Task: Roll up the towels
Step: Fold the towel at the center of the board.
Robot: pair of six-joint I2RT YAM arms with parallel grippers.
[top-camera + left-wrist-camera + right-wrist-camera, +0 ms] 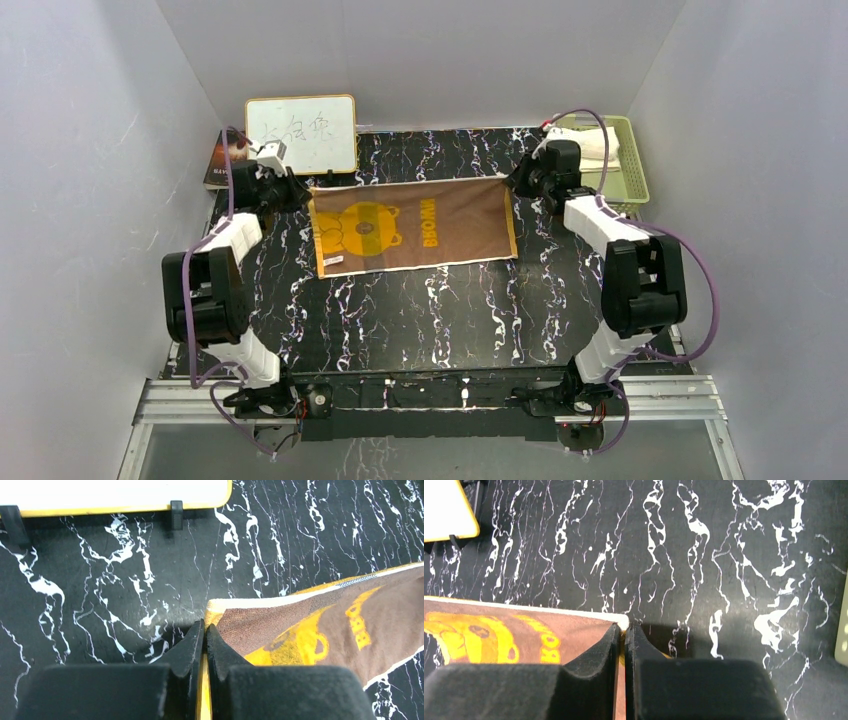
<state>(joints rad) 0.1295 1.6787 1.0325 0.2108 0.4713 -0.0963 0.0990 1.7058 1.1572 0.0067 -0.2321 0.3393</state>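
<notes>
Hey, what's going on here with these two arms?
The two arms are holding a brown-and-yellow bear towel by its far corners: the left fingers are shut on the left corner, the right fingers on the right one. The towel is spread out with its far edge held up above the black marble table, not yet rolled.

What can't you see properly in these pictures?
Top view: writing on the yellow-rimmed white board is too small to read.
Top view: white cloth in the pale green plastic basket is partly hidden by the right arm.
Wrist views: black fingers cover the brown-and-yellow bear towel's pinched corners.
</notes>
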